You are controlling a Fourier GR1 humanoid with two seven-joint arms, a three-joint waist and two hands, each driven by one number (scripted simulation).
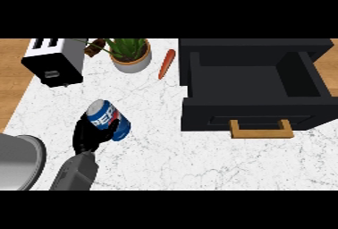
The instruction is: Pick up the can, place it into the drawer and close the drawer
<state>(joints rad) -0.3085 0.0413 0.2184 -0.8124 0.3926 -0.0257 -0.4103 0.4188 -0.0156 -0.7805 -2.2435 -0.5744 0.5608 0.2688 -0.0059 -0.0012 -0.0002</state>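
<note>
A blue, red and white can is held tilted above the white marble counter, left of centre. My left hand is shut on it from the left and below, with fingers curled round its lower half. The grey forearm comes up from the lower edge. A black drawer stands open at the right, its inside bare, with a wooden handle on its front. The can is well to the left of the drawer. My right hand does not show.
A toaster stands at the back left. Beside it is a potted plant, then a carrot lying near the drawer's left wall. A large grey rounded shape fills the lower left corner.
</note>
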